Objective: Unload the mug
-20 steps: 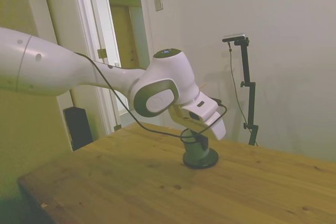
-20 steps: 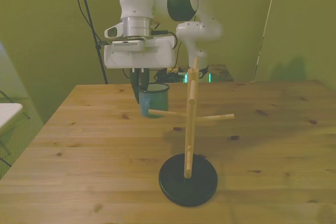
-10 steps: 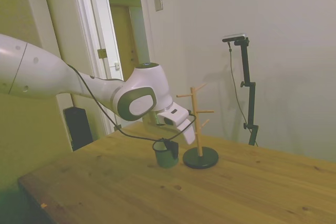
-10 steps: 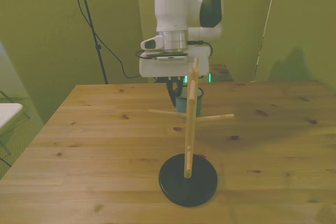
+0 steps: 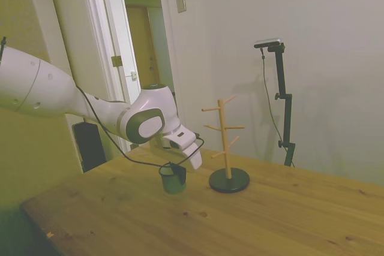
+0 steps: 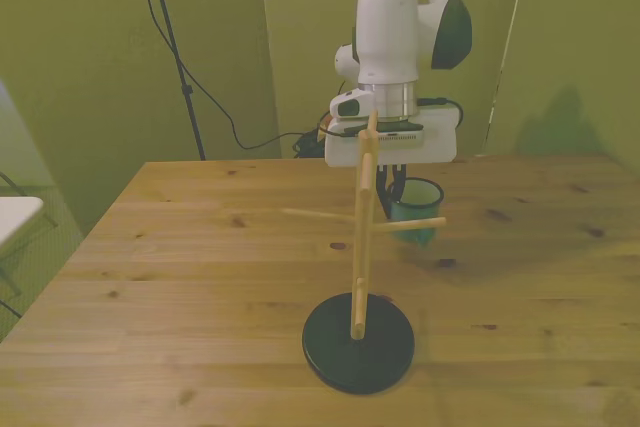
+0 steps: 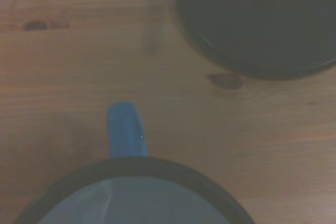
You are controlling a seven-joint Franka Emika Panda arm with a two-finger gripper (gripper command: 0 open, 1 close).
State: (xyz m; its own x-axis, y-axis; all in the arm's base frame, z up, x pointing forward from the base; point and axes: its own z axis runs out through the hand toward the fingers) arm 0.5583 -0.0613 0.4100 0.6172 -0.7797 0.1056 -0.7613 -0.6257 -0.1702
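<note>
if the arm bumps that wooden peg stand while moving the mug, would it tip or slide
The peg stand probably resists tipping: its dark round base is wide and looks heavy against the thin post. A knock high on the post could rock it, and a low push likely slides it on the smooth table. The thin pegs look breakable.

Teal mug [image 6: 417,209] upright (dark-rimmed) beside rack [image 6: 360,247].

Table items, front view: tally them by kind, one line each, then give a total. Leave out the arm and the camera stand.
Mugs: 1, the teal mug, held upright under the gripper.
Mug trees: 1, the wooden mug tree on its black round base, with no mug on its pegs.
Total: 2
</note>
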